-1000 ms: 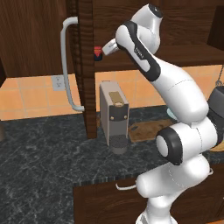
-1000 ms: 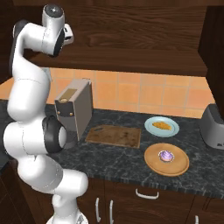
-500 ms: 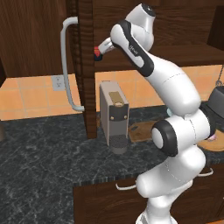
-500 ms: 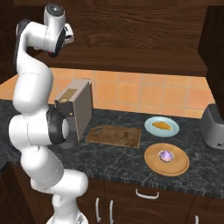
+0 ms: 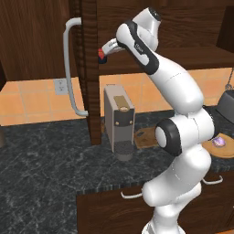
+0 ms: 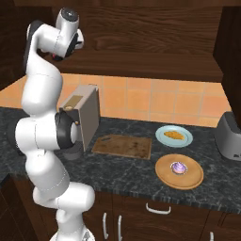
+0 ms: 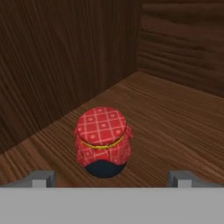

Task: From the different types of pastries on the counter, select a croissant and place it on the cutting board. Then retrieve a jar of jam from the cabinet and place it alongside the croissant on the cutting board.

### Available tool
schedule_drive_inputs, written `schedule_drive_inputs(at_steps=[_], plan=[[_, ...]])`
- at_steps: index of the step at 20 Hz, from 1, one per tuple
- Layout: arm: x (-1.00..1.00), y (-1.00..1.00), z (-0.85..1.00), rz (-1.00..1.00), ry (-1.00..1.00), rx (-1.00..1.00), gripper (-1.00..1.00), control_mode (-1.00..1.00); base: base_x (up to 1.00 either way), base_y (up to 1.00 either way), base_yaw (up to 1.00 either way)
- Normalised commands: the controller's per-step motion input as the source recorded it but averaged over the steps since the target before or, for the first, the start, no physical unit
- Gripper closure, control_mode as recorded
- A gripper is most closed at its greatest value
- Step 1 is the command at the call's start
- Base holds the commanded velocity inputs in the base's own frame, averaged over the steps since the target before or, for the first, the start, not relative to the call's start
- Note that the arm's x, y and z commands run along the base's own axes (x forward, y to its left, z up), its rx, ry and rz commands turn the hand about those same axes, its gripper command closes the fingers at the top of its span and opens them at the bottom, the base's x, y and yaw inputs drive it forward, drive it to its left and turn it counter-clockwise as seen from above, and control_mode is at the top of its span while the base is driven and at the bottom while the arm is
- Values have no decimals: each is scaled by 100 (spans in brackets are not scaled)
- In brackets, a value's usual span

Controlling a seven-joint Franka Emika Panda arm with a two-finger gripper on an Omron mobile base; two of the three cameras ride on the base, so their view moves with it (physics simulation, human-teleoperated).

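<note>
In the hand view the jar of jam (image 7: 103, 141), red checked lid over a dark base, stands on the cabinet's wooden shelf. My gripper (image 7: 111, 179) is open, one fingertip on each side of the jar and both well apart from it. From the left base view the gripper (image 5: 102, 53) reaches into the open cabinet (image 5: 41, 41) with the jar (image 5: 100, 55) at its tip. The croissant (image 6: 174, 135) lies on a blue plate. The cutting board (image 6: 122, 147) lies bare on the counter (image 6: 132, 176). A purplish-white pastry (image 6: 178, 167) sits on a round tan plate.
The cabinet door stands open with its curved grey handle (image 5: 69, 68) left of the arm. A coffee machine (image 5: 119, 121) stands on the counter below the gripper, beside the board. A toaster (image 6: 230, 136) is at the far right.
The arm's upper links have shifted a little and straightened. The hand stays at the cabinet shelf by the jar, fingers still apart.
</note>
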Motion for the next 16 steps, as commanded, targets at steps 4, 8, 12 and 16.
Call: schedule_drive_inputs(at_steps=[4,8,12,16], plan=[[0,31,-2,2,0,0,-100,-100,0,0,0],[16,21,-3,0,0,0,-100,-100,0,0,0],[40,-6,-22,8,0,2,-100,-100,0,0,0],[0,14,-9,3,0,0,-100,-100,0,0,0]])
